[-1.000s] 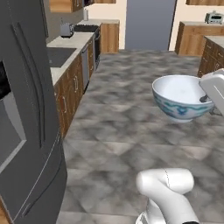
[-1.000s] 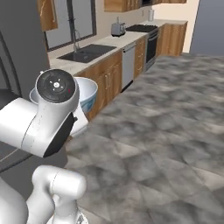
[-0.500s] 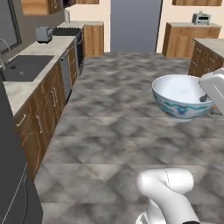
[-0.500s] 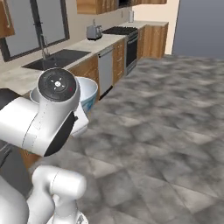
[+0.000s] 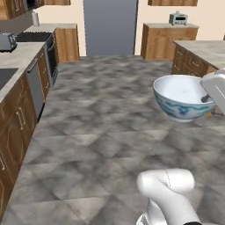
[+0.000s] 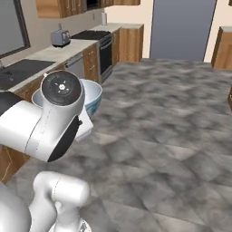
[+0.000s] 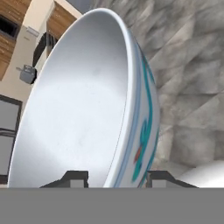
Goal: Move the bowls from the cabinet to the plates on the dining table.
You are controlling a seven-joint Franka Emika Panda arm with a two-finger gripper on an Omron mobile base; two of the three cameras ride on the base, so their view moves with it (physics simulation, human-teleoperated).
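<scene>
Running down the left edge of the left base view is a surface over wooden cabinets, with a toaster and a dark stove on it; further right a grey door stands in the far wall, then a wooden unit carrying a small appliance, and at the right edge the bowl, white inside with a blue-green pattern outside, hangs upright in the air above the grey stone floor, just beside the white hand. In the right base view the sink surface, toaster and stove line the left side, and the bowl peeks out from behind the arm's big white joint, with open floor and the grey door to the right. In the hand view the bowl is seen close, its rim running between the two dark fingertips; the jaws are closed on that rim, one tip inside the bowl and one against the patterned outside, with the wooden units at upper left and the floor at right.
</scene>
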